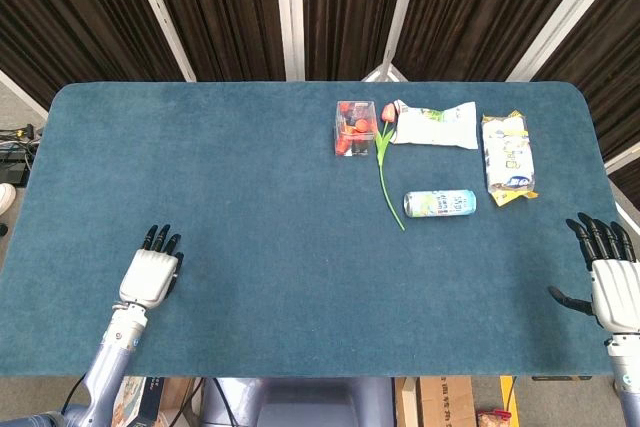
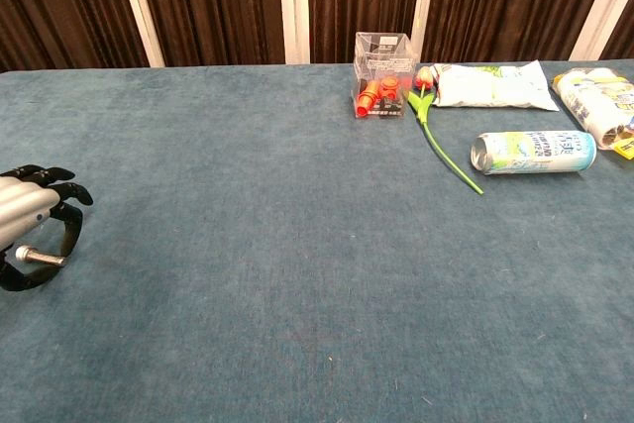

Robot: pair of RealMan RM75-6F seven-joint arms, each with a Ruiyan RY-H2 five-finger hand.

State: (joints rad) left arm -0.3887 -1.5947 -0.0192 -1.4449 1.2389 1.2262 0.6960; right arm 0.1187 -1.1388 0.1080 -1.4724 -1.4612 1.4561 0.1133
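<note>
The can [image 1: 440, 204] lies on its side — well apart from the right hand [image 1: 612, 287], fingers spread, empty.

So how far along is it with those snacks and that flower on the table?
Nothing looks done: the can lies on its side beside the tulip, with the clear box and two snack packs behind. Nothing is in hand: the left hand and the right hand are both open, far from everything. All the handling is left.
</note>
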